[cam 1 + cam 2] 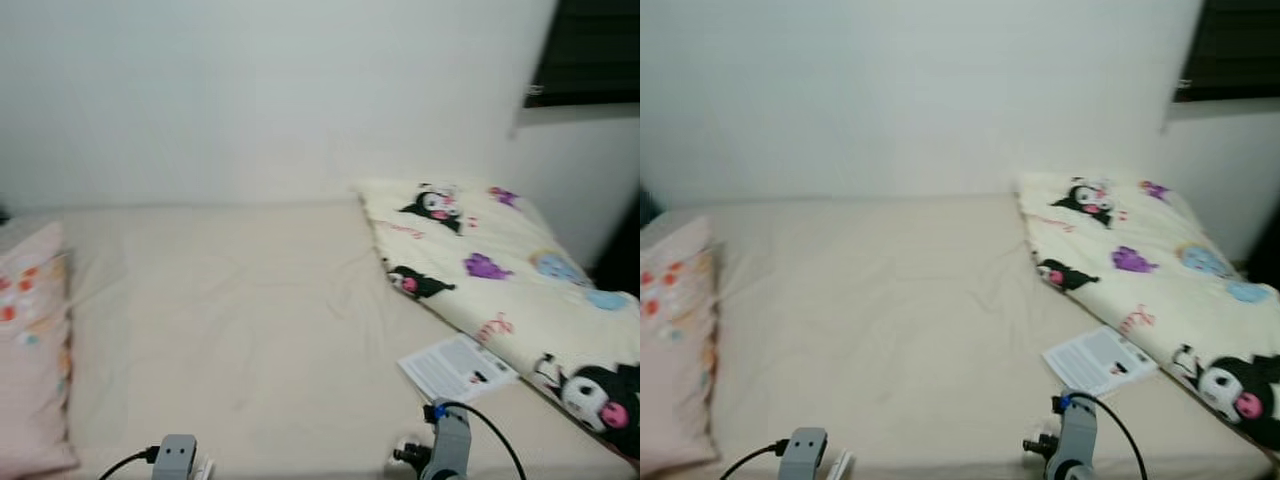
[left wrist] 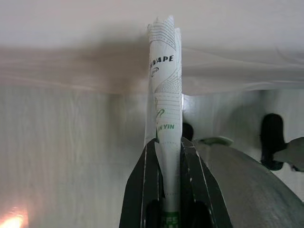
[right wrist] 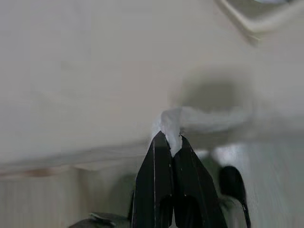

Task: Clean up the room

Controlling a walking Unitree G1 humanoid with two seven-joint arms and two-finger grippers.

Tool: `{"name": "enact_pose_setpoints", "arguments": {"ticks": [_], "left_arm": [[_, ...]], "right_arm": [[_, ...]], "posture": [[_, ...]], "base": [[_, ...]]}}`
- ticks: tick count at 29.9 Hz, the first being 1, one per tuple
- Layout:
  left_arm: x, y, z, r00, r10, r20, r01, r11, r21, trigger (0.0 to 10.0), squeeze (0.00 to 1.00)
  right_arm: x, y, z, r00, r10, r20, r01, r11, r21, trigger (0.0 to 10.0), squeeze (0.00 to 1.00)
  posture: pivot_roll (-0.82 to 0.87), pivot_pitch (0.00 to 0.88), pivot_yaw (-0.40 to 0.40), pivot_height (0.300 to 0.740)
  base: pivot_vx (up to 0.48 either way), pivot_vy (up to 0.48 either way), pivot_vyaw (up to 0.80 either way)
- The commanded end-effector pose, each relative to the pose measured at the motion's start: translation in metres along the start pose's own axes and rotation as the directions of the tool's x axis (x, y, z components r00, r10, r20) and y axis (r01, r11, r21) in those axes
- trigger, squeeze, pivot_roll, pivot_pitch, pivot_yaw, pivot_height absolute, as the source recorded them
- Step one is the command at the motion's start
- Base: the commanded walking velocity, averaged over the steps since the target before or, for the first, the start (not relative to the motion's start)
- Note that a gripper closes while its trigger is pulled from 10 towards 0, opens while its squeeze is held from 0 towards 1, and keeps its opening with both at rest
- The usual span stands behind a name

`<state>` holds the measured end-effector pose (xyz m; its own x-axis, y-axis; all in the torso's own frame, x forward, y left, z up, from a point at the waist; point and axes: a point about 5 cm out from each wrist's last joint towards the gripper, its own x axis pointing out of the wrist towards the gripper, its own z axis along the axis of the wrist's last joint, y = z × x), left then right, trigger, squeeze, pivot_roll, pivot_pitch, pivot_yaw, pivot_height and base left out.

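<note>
- A big bed with a cream sheet takes up the middle of the head camera's picture. A plain white wall stands behind it.
- A folded blanket with black cartoon animals and purple and blue shapes lies on the right side of the bed. It runs from the middle right down to the lower right corner.
- A white paper with printed words lies flat on the sheet at the lower right. It sits just beside the blanket's near edge.
- A pink pillow with little orange and red marks lies at the far left edge of the picture.
- A dark window is in the upper right corner.
- The two silver arms poke up at the bottom edge, each with a black cable. The left arm is at the lower left and the right arm is at the lower right, close to the paper.
- The left gripper is clenched on a tall, thin white wrapper with green and black letters. The wrapper sticks straight out between the two black fingers.
- The right gripper is pinched tight on a small white scrap. The scrap pokes out past the fingertips. I cannot tell what the scrap is.
- Behind both grippers is the pale bed edge, all blurry.
</note>
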<state>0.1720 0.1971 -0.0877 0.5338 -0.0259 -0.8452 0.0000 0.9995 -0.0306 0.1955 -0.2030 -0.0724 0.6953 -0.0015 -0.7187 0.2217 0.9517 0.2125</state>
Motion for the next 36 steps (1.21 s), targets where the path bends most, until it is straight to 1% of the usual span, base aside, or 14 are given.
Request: {"name": "enact_pose_setpoints", "arguments": {"ticks": [1, 4, 6, 8, 10, 16, 19, 22, 27, 36], "left_arm": [[0.000, 0.000, -0.002, 1.000, 0.004, -0.022, -0.004, 1.000, 0.006, 10.0, 0.00], [0.000, -0.001, -0.003, 0.999, 0.005, -0.039, -0.005, 1.000, 0.010, 10.0, 0.00], [0.000, -0.002, -0.004, 0.999, 0.000, -0.051, 0.000, 1.000, 0.015, 10.0, 0.00], [0.001, -0.002, -0.003, 0.999, -0.001, -0.045, 0.001, 1.000, 0.016, 10.0, 0.00], [0.001, -0.003, 0.000, 1.000, -0.004, -0.031, 0.004, 1.000, 0.023, 10.0, 0.00], [0.001, -0.003, 0.004, 1.000, -0.011, -0.015, 0.012, 0.999, 0.047, 10.0, 0.00], [0.001, -0.003, 0.003, 1.000, -0.009, -0.021, 0.010, 0.998, 0.055, 10.0, 0.00], [0.001, -0.003, 0.000, 1.000, -0.009, -0.029, 0.010, 0.998, 0.063, 10.0, 0.00], [0.001, -0.004, -0.002, 0.999, -0.012, -0.032, 0.015, 0.997, 0.082, 10.0, 0.00], [0.000, -0.004, -0.003, 0.999, -0.018, -0.036, 0.021, 0.995, 0.102, 10.0, 0.00]], "right_arm": [[-0.003, -0.003, -0.011, 0.999, -0.021, -0.038, 0.022, 0.999, 0.032, 10.0, 0.00], [-0.004, -0.006, -0.012, 0.999, -0.030, -0.040, 0.031, 0.999, 0.030, 10.0, 0.00], [-0.004, -0.011, -0.009, 0.998, -0.046, -0.031, 0.047, 0.998, 0.043, 10.0, 0.00], [-0.004, -0.012, -0.007, 0.999, -0.049, -0.023, 0.050, 0.998, 0.048, 10.0, 0.00], [-0.003, -0.012, -0.003, 0.999, -0.048, -0.011, 0.049, 0.997, 0.053, 10.0, 0.00], [0.000, -0.008, 0.008, 0.999, -0.035, 0.017, 0.034, 0.998, 0.044, 10.0, 0.00], [0.001, -0.007, 0.010, 0.999, -0.028, 0.022, 0.027, 0.999, 0.041, 10.0, 0.00], [0.003, -0.002, 0.013, 1.000, 0.000, 0.031, -0.001, 1.000, 0.031, 10.0, 0.00], [0.004, 0.003, 0.015, 0.999, 0.024, 0.033, -0.025, 0.999, 0.020, 10.0, 0.00], [0.005, 0.006, 0.017, 0.998, 0.059, 0.033, -0.059, 0.998, -0.011, 10.0, 0.00]], "posture": [[0.04, 0.014, 0.011, 0.740], [0.04, 0.012, 0.014, 0.740], [0.03, 0.011, 0.018, 0.740], [0.03, 0.009, 0.019, 0.740], [0.03, 0.009, 0.019, 0.740], [0.03, 0.007, 0.019, 0.740], [0.03, 0.007, 0.019, 0.740], [0.03, 0.007, 0.017, 0.740], [0.03, 0.010, 0.012, 0.740], [0.03, 0.003, 0.008, 0.740]], "base": [[0.000, 0.000, 0.79], [-0.245, 0.000, 0.79], [-0.480, 0.000, 0.79], [-0.480, 0.000, 0.79], [-0.122, 0.000, 0.79], [0.000, 0.000, 0.79], [0.000, 0.000, 0.79], [0.000, 0.000, 0.79], [0.000, 0.000, 0.79], [0.000, 0.000, 0.79]]}}
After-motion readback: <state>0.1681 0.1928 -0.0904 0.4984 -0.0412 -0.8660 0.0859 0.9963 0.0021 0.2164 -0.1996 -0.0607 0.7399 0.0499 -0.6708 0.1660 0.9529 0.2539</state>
